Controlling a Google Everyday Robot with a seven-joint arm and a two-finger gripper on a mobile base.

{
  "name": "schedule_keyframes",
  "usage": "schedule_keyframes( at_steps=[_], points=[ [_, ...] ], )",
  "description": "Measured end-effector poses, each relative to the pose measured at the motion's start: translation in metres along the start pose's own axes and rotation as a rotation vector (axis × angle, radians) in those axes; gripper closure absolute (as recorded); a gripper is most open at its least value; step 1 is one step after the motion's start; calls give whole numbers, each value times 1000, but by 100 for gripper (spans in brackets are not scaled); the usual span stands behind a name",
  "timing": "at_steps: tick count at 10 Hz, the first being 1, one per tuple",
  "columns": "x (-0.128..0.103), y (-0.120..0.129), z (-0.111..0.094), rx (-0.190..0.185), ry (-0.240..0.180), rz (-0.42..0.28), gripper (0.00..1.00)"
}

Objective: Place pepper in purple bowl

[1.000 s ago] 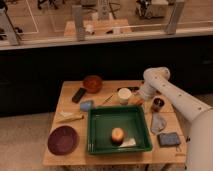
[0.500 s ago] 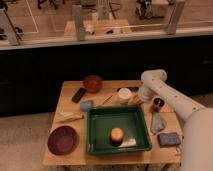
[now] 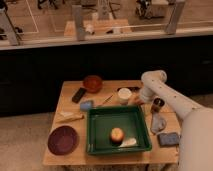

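Observation:
The purple bowl (image 3: 63, 139) is a wide, shallow dark dish at the table's front left corner, with nothing in it. My gripper (image 3: 140, 98) points down at the table's back right, just right of a white cup (image 3: 124, 95). A small red-orange thing, which seems to be the pepper (image 3: 135, 101), lies on the table at the gripper's tip. I cannot tell whether the gripper touches it. The gripper is far from the purple bowl, across the green tray (image 3: 100, 131).
The green tray holds a round orange-yellow fruit (image 3: 117, 134) and a pale item (image 3: 128, 142). An orange-brown bowl (image 3: 92, 83) stands at the back. A dark can (image 3: 158, 105), grey cloth (image 3: 158, 122) and blue sponge (image 3: 168, 138) lie on the right, a black item (image 3: 79, 94) and a blue item (image 3: 86, 105) on the left.
My arm has shifted slightly left and lowered toward the table beside the white cup. The objects on the table have not moved.

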Motion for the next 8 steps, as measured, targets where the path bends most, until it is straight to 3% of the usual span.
schedule_keyframes(
  at_steps=[1, 8],
  points=[
    [2, 1, 1, -3, 5, -1, 25],
    [6, 8, 3, -12, 21, -3, 94]
  ],
)
